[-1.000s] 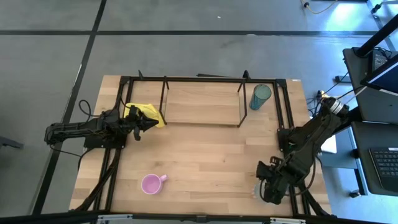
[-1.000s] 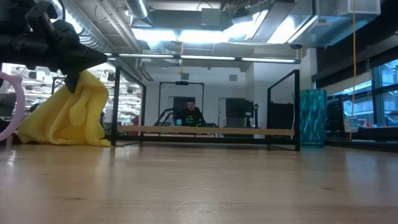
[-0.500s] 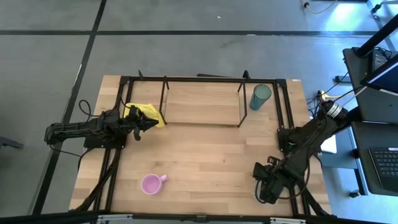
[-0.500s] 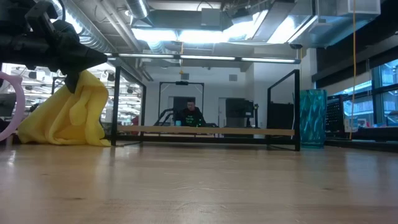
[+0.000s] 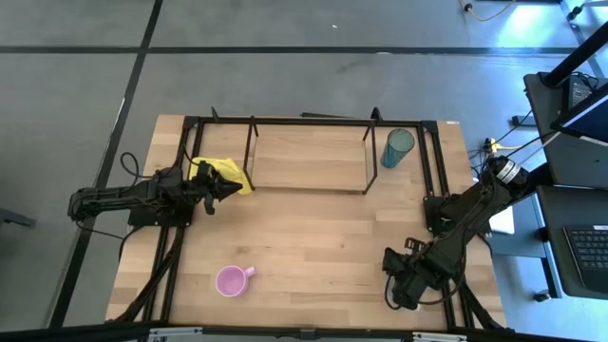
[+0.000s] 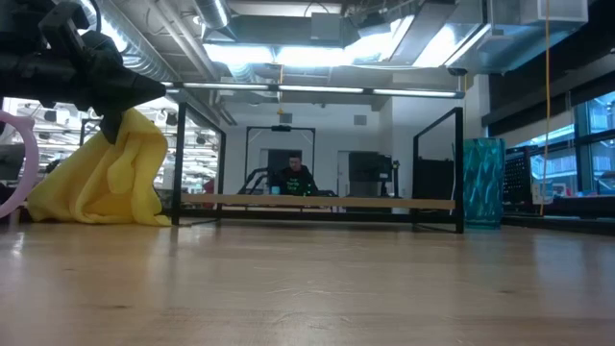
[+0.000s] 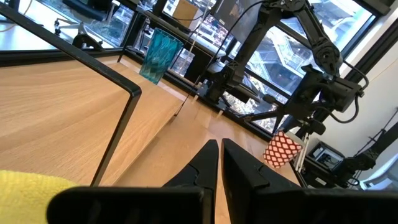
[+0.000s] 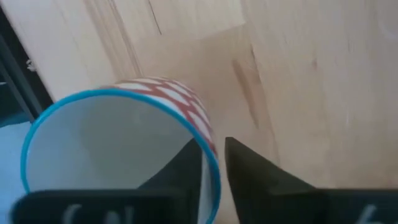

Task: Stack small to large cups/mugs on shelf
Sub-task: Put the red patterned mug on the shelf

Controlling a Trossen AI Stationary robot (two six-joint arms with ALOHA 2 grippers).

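The right pincer is closing on the rim of the red-checked mug [image 8: 118,149], which stands on the counter [image 5: 313,237]. The left pincer [image 7: 219,163], closed, hovers beside the yellow cloth [image 5: 223,174].

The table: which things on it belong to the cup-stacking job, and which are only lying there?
Belong to the job:
pink mug
teal tumbler
checked cup, being gripped by the right hand

Only lying there:
yellow cloth
shelf
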